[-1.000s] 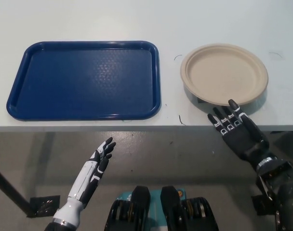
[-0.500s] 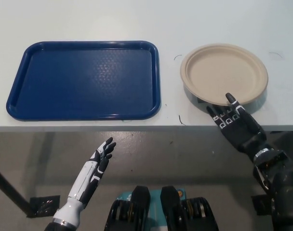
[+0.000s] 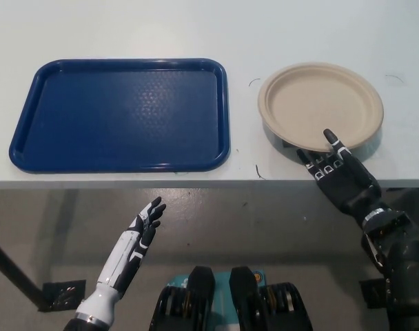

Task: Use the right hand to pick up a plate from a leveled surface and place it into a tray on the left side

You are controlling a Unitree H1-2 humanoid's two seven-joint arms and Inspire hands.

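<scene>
1. At the lower left of the frame the white left hand [image 3: 144, 227] hangs below the tabletop's front edge, holding nothing, its fingers straight and slightly apart, pointing up toward the right.
2. Above it, filling the upper left, a blue tray [image 3: 30, 131] lies flat on the pale tabletop [image 3: 196, 27] — rectangular with rounded corners, nothing lying in it.
3. Right of the tray, with a strip of bare tabletop between them, sits a round beige plate [image 3: 320, 103] at the upper right, raised above the surface on a support and near the front edge.
4. At the lower right the black right hand [image 3: 340, 176] comes up from the bottom corner — its fingers [image 3: 330, 138] are spread, and one of them overlaps the plate's near rim while the others lie along the edge just below it. The hand has not closed on the plate; I cannot tell whether any finger has slipped beneath the rim.
</scene>
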